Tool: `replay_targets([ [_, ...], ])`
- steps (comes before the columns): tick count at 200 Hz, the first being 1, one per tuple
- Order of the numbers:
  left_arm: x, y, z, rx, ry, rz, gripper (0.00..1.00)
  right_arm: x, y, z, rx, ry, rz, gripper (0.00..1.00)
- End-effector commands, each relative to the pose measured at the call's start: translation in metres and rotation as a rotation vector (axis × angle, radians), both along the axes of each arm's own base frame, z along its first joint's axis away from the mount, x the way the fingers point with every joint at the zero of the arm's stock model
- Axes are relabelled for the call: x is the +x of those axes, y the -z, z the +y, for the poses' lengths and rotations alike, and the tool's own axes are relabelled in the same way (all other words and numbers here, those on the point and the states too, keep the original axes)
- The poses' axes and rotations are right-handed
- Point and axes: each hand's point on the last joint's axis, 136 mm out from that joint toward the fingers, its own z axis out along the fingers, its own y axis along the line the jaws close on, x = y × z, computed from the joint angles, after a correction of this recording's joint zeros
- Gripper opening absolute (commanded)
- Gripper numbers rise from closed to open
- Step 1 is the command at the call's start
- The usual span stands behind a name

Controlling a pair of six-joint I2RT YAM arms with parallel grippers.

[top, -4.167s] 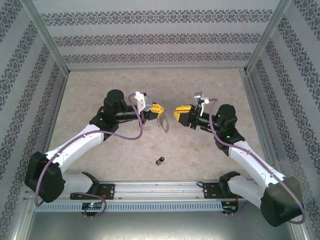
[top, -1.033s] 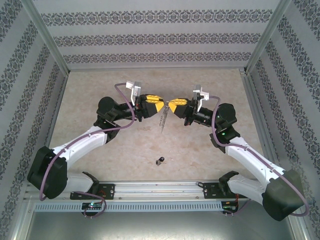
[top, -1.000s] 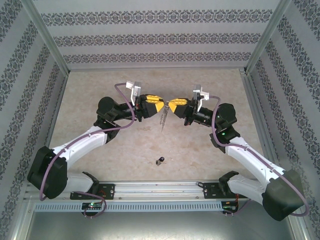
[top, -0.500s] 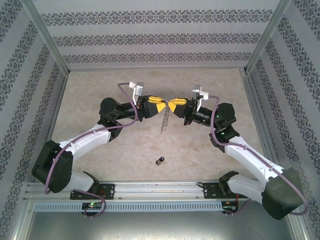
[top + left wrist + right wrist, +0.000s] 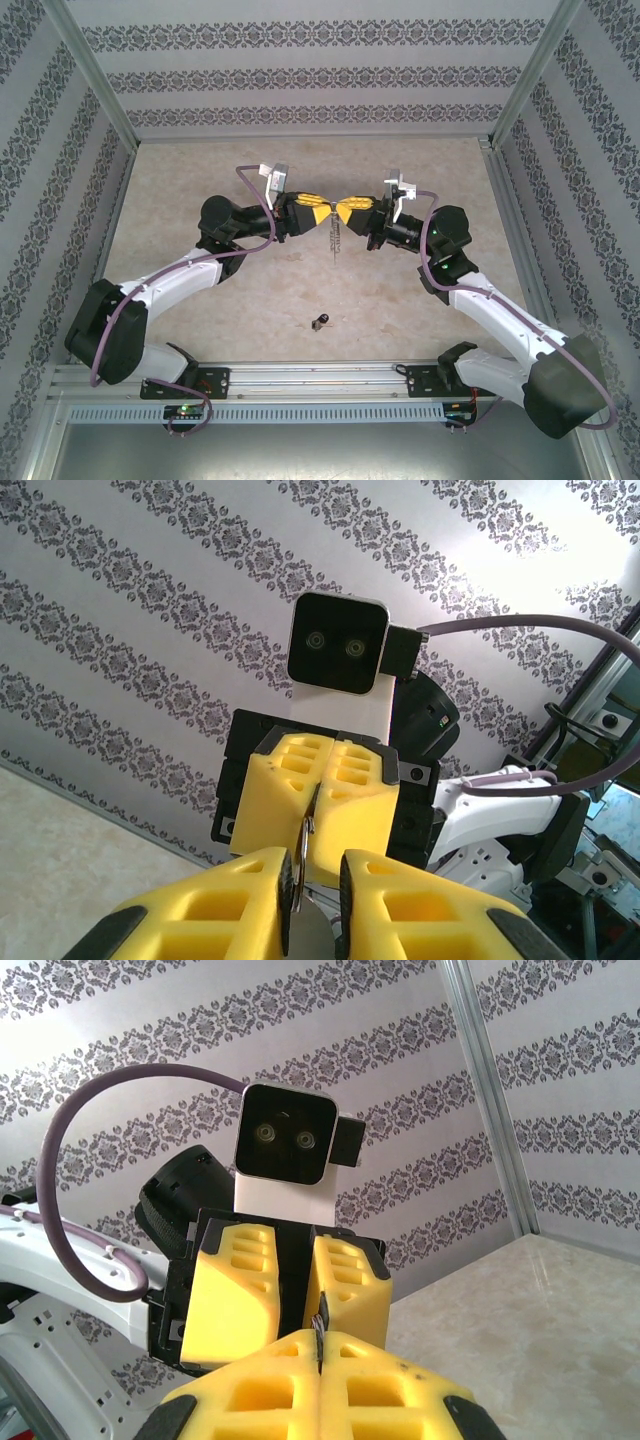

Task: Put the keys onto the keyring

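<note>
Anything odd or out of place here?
The key lies alone on the table near the arm bases, apart from the keyring, which the right gripper pinches in mid-air. Nothing looks damaged.

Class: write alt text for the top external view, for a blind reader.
The left gripper and right gripper meet tip to tip above the table, the right one pinching the keyring hanging between them. A tiny black key lies on the table, lower in frame.
</note>
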Motion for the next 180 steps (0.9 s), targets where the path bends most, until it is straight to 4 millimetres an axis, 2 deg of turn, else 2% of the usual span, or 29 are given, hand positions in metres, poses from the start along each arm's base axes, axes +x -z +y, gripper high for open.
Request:
replay_targets([
  [1, -0.013, -0.009, -0.004, -0.022, 0.052, -0.06, 0.21, -0.003, -0.019, 0.0, 0.036, 0.001, -0.056, 0.0],
  [51, -0.013, -0.01, -0.005, -0.024, 0.055, -0.068, 0.12, -0.004, -0.018, 0.0, 0.033, 0.004, -0.056, 0.0],
  [73, -0.014, -0.01, -0.005, -0.024, 0.062, -0.074, 0.0, -0.004, -0.018, 0.0, 0.032, 0.005, -0.056, 0.0],
  [103, -0.016, -0.013, -0.005, -0.032, 0.062, -0.092, 0.0, -0.002, -0.017, -0.002, 0.028, 0.016, -0.047, 0.0],
  [117, -0.016, -0.013, -0.005, -0.032, 0.059, -0.102, 0.0, 0.001, -0.016, -0.007, 0.031, 0.041, -0.038, 0.14],
  [127, -0.016, -0.012, -0.005, -0.027, 0.056, -0.115, 0.0, 0.004, -0.016, -0.013, 0.035, 0.073, -0.029, 0.29],
  [133, -0.016, -0.011, -0.005, -0.02, 0.05, -0.126, 0.0, 0.007, -0.014, -0.018, 0.037, 0.099, -0.019, 0.34],
  [153, -0.017, -0.006, -0.006, 0.022, 0.025, -0.184, 0.0, 0.013, -0.012, -0.038, 0.046, 0.182, -0.004, 0.42],
  [180, -0.016, 0.007, -0.005, 0.133, -0.027, -0.287, 0.0, 0.017, 0.002, -0.058, 0.045, 0.27, 0.048, 0.45],
])
